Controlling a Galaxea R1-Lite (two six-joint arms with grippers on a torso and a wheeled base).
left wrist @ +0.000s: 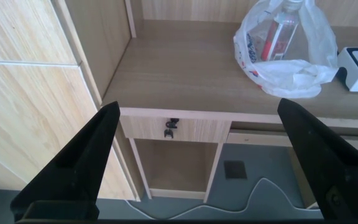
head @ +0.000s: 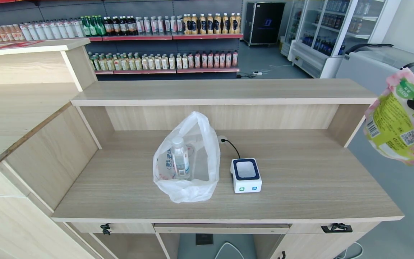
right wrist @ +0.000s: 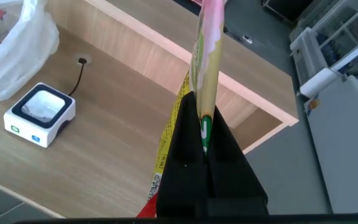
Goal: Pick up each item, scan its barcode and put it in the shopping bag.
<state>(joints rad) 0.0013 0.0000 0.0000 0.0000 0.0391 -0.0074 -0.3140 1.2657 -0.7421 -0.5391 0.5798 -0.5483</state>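
- While the head view caught the snack packet (head: pixel 394 122) broadside, barcode showing, up in the air past the counter's (head: pixel 318 180) right end, the right wrist view had it edge-on, poking out of the right gripper (right wrist: pixel 202 124), whose jaws were clamped tight on it.
- Left wrist view was the one that showed the left gripper (left wrist: pixel 197 106): jaws spread wide, nothing between them, held level out in front of the counter's left front edge, well above a drawer lock (left wrist: pixel 173 127).
- Shopping bag (head: pixel 187 180) sat mid-counter with its mouth open and a water bottle (head: pixel 180 158) standing upright inside.
- Scanner (head: pixel 245 174) was just beside the bag on the robot's right, with its cable (head: pixel 232 145) running back to a hole by the rear panel.
- Room-wise: a wide stretch of bare wood ran from the scanner to the right edge, and a similar stretch lay left of the bag.
- A raised ledge (head: pixel 225 91) and side panels boxed in the back and the left end; the front edge and most of the right end were open.
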